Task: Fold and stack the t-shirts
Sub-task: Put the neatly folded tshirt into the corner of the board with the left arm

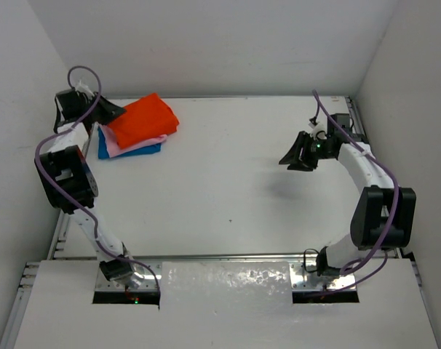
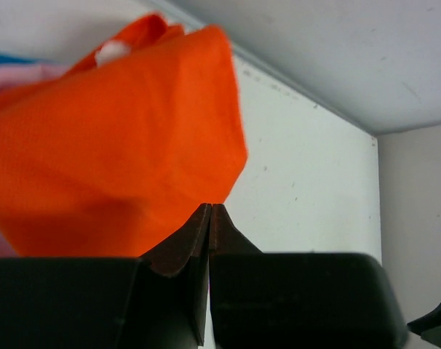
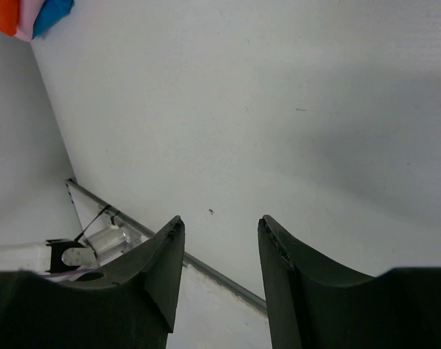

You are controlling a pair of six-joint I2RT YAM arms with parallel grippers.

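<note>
Three shirts lie stacked in the far left corner of the table (image 1: 228, 182): one orange shirt (image 1: 144, 118) on one pink shirt (image 1: 124, 147) on one blue shirt (image 1: 104, 150). The left pincer (image 2: 209, 211) is clenched tip to tip at the pile's left end. The orange fold is straight ahead of it, long axis slanting toward the far edge, and the tips possibly nip the cloth. The right pincer (image 3: 220, 225) hangs half-spread and empty, well apart.

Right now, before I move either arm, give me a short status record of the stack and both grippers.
stack: orange shirt on pink shirt on blue shirt, far left of table
left gripper: shut, tips at the orange shirt's edge; pinch on cloth unclear
right gripper: open, nothing between the fingers, over the table's right side
</note>
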